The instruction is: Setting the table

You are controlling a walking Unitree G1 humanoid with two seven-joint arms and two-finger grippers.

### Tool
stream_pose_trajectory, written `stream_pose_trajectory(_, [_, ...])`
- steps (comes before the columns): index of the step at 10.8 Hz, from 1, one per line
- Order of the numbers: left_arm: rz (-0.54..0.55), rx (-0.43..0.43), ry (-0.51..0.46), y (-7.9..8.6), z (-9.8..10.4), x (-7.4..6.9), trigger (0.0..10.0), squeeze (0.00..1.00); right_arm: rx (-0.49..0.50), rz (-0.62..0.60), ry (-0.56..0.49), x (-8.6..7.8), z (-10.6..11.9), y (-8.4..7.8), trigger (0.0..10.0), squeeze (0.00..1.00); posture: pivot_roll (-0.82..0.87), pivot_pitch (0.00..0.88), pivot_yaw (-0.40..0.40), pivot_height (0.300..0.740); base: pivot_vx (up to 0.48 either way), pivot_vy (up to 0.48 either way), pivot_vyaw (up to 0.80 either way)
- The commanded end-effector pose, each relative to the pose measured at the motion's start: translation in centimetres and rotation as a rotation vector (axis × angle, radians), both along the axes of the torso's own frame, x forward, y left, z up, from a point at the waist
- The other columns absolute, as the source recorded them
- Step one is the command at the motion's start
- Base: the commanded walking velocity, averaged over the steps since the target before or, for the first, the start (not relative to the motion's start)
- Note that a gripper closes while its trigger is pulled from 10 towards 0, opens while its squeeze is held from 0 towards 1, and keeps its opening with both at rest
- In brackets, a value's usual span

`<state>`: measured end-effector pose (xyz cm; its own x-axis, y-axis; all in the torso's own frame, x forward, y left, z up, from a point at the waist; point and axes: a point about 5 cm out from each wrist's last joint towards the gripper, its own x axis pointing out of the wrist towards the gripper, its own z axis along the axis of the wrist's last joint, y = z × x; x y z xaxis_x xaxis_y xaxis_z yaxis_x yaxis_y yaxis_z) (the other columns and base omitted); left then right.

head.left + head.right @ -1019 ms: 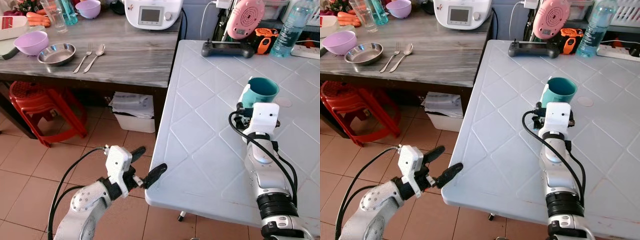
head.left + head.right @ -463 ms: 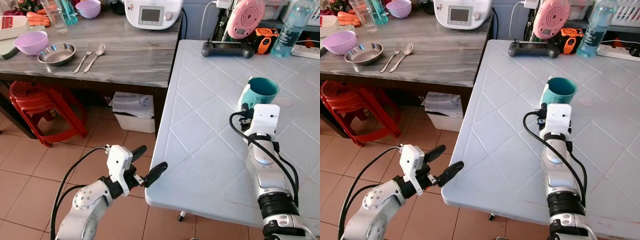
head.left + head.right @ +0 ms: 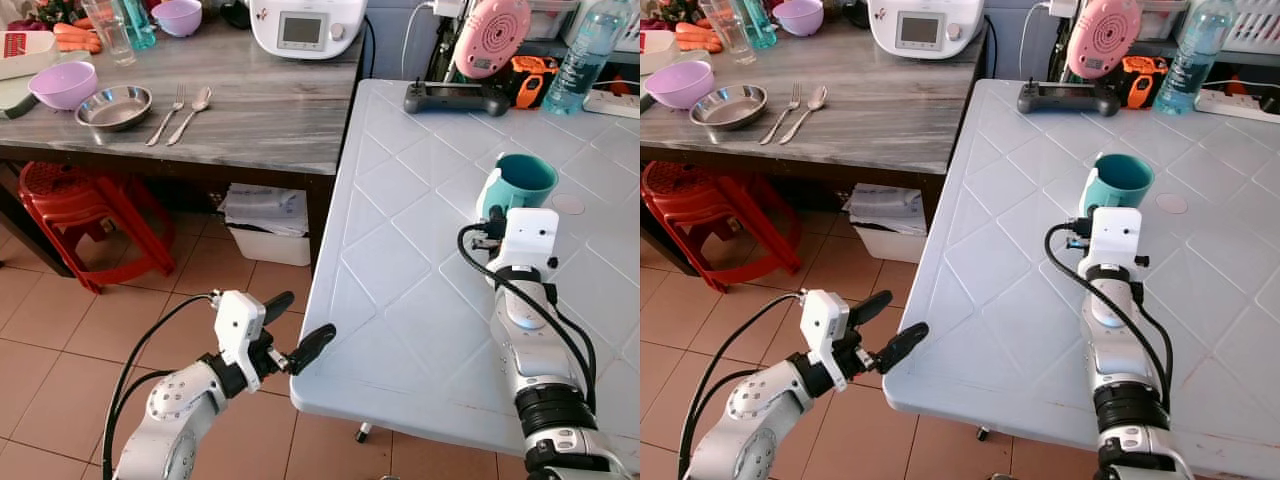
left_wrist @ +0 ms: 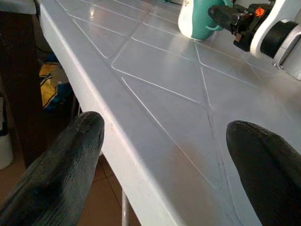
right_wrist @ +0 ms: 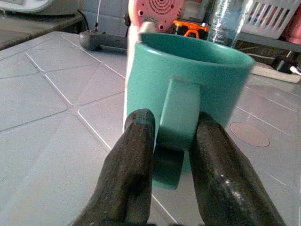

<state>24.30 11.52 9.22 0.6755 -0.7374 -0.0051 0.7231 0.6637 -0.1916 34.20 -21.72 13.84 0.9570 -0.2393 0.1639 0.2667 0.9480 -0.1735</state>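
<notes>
A teal mug (image 3: pixel 524 184) stands upright on the white table (image 3: pixel 400 250), well in from the near edge, with its handle turned toward the robot. The right claw (image 5: pixel 170 141) is clamped on that handle, one black finger (image 5: pixel 133 160) on each side of it, and the right arm lies stretched out low over the tabletop behind it.

The left claw (image 3: pixel 295 328) hangs just off the table's near corner, over the tiled floor (image 3: pixel 60 330), with its two fingers spread apart and nothing between them; the tip of one sits right beside the table's edge.

At the far end of the white table lie a black controller (image 3: pixel 455 98), a pink fan (image 3: pixel 490 35) and a water bottle (image 3: pixel 585 50). To the robot's left a grey wooden table (image 3: pixel 250 110) carries a steel dish (image 3: pixel 113 106), a fork (image 3: pixel 168 113) and a spoon (image 3: pixel 190 113) side by side, and a purple bowl (image 3: pixel 62 85). A red stool (image 3: pixel 85 215) stands under it
</notes>
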Motion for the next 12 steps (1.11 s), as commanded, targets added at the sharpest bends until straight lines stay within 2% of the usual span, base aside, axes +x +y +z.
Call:
stream_pose_trajectory(1, [-0.004,-0.009,-0.007,0.1,0.2,0.0,10.0,0.0,0.008,0.006,-0.013,0.2,0.2,0.3,0.0,0.0,0.03,0.132,0.045,0.74,0.0,0.0,0.0])
stream_pose_trajectory(5, [-0.005,-0.036,-0.005,0.0,0.5,0.2,10.0,0.0,0.008,0.003,-0.017,0.3,0.2,0.3,0.0,0.0,0.02,0.125,0.049,0.74,0.0,0.0,0.0])
stream_pose_trajectory(8, [0.026,-0.026,-0.051,0.0,0.7,0.9,10.0,0.0,0.012,0.011,-0.041,0.2,0.6,0.6,0.0,0.0,0.02,0.09,0.046,0.74,0.0,0.0,0.0])
stream_pose_trajectory(9, [0.073,-0.022,-0.073,0.1,0.9,1.6,10.0,0.0,0.021,0.017,-0.054,-0.1,0.7,0.7,0.0,0.0,0.02,0.064,0.04,0.74,0.0,0.0,0.0])
stream_pose_trajectory(10, [0.219,0.009,-0.112,0.9,1.3,3.2,10.0,0.0,0.046,0.015,-0.084,-0.9,1.3,0.5,0.0,0.0,0.02,0.042,0.035,0.74,0.0,0.0,0.0])
stream_pose_trajectory(11, [0.305,0.031,-0.102,1.4,1.2,4.0,10.0,0.0,0.051,0.022,-0.096,-1.5,1.5,0.5,0.0,0.0,0.01,0.033,0.034,0.74,0.0,0.0,0.0])
stream_pose_trajectory(12, [0.387,0.07,-0.078,1.9,0.9,4.7,10.0,0.0,0.057,0.045,-0.106,-2.0,1.6,0.7,0.9,0.0,0.01,0.028,0.034,0.74,0.0,0.0,0.0])
